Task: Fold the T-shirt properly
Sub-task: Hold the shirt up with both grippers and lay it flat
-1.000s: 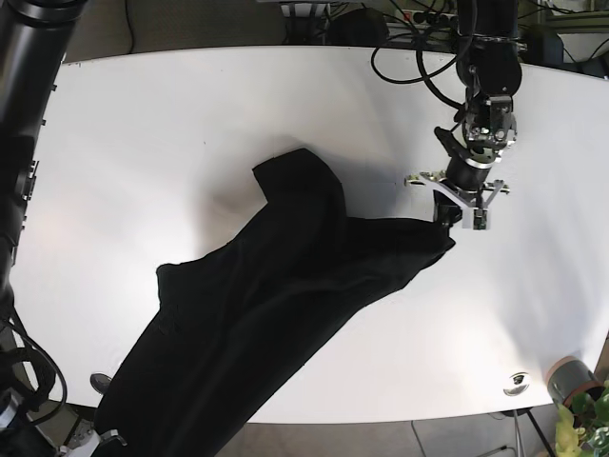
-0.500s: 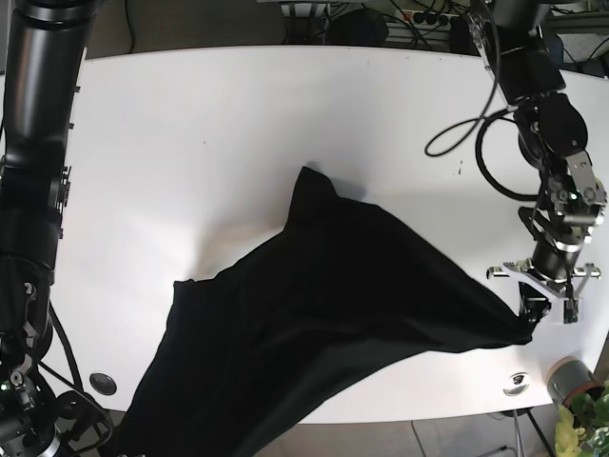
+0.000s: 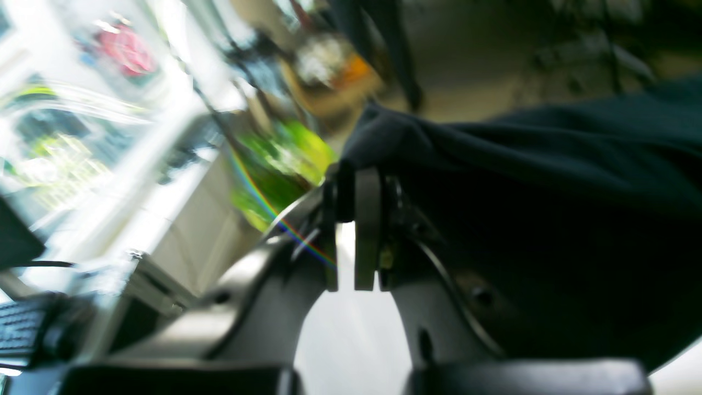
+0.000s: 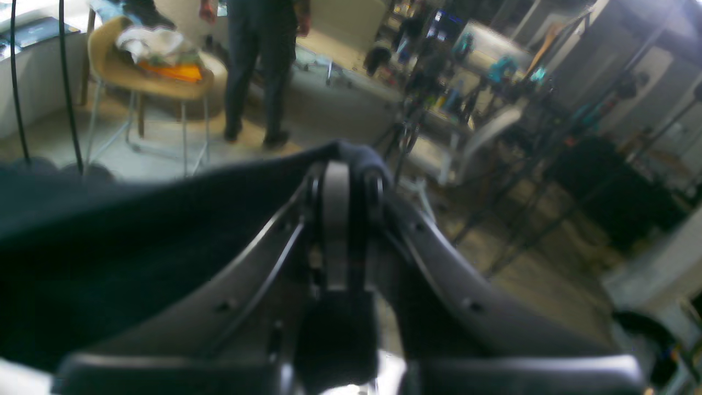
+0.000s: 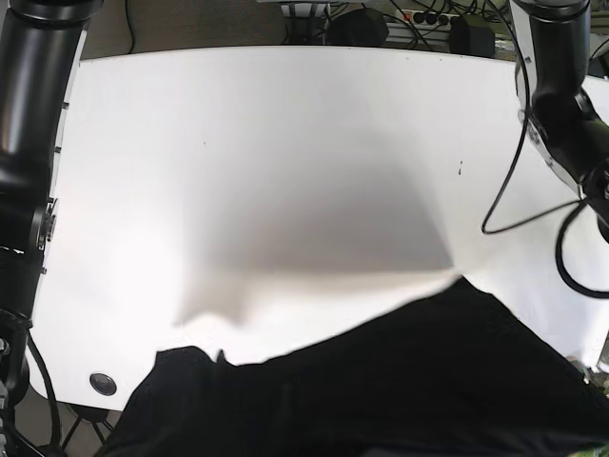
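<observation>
Clamped on a bunched edge of the black T-shirt (image 3: 548, 181), the left gripper (image 3: 355, 186) was seen in the left wrist view with its jaws pressed together, dark cloth trailing off to the right and a blurred room behind.

From the right wrist view, the right gripper (image 4: 344, 164) was likewise found pinched on a fold of the shirt, the fabric draped away to the left over its frame.

By the base view, a large change was recorded. Half a second before, the shirt had been stretched across the white table (image 5: 285, 171) with the left gripper visible near the table's near edge; now neither gripper was in frame, and the shirt (image 5: 400, 381) filled only the bottom of the picture, lifted off most of the table. The garment was judged to be raised for spreading flat, with folding not yet begun.
</observation>
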Available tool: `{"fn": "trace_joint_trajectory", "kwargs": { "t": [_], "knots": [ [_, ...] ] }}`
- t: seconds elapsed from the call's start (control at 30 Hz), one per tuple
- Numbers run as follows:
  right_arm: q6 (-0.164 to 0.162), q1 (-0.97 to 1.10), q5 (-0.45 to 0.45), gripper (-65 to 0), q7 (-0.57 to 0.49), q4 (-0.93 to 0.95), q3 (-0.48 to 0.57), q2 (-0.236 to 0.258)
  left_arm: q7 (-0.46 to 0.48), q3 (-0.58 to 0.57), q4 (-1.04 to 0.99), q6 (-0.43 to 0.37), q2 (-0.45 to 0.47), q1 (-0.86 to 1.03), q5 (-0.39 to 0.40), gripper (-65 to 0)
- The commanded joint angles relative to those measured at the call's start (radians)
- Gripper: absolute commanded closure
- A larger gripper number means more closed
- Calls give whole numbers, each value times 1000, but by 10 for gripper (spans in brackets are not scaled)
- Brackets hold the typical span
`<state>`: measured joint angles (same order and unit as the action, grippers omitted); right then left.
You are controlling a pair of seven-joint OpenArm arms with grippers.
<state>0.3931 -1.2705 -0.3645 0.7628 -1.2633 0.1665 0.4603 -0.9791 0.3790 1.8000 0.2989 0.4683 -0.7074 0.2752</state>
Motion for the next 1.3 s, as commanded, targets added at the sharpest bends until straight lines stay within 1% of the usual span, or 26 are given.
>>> {"fn": "trace_joint_trajectory", "kwargs": {
  "t": [0.0,0.1,0.2,0.23,0.3,0.37,0.4,0.5,0.67,0.77,0.8,0.83,0.9,0.97,1.1,1.17,1.23,1.27],
  "knots": [
    [-4,-35,-5,-21,-10,-25,-6,7,18,2,16,0,14,-41,9,0],
    [-1,-35,-5,-21,45,-54,-8,30,15,4,30,0,51,-41,11,0],
    [0,-35,-5,-21,57,-69,-9,38,15,5,42,0,56,2,19,0],
    [-1,-35,-6,-21,60,-100,-17,53,16,5,59,1,57,33,19,0],
    [-7,7,-35,-21,88,-152,-77,71,16,21,96,1,57,91,19,0],
    [-7,67,-58,-21,128,-177,-150,70,18,56,114,6,56,159,20,0],
    [-6,101,-67,-21,148,-184,-184,70,19,73,119,21,53,193,20,0],
    [-6,188,-84,-21,175,-226,-230,70,21,84,120,72,36,256,20,0],
    [-9,430,-146,-21,188,-356,-370,70,21,171,145,138,-26,406,20,0],
    [-9,558,-167,-21,197,-402,-436,67,24,188,154,159,-52,470,19,0],
    [-9,587,-175,-21,197,-408,-450,62,30,189,154,159,-53,483,19,0],
    [-9,622,-184,-21,199,-418,-463,47,42,191,156,161,-55,500,19,0],
    [-9,711,-202,-21,202,-468,-516,28,68,196,156,170,-56,564,19,0],
    [-9,788,-207,-21,202,-510,-554,24,87,209,156,171,-62,616,20,0],
    [-9,918,-209,-21,209,-574,-603,-18,142,216,156,171,-119,705,16,0],
    [-9,984,-209,-21,218,-602,-641,-31,164,231,156,171,-124,757,16,0],
    [-9,1047,-209,-21,223,-629,-672,-71,190,251,156,171,-125,806,19,0],
    [-9,1067,-209,-21,223,-637,-680,-80,196,255,156,173,-125,820,19,0]
  ]
}}
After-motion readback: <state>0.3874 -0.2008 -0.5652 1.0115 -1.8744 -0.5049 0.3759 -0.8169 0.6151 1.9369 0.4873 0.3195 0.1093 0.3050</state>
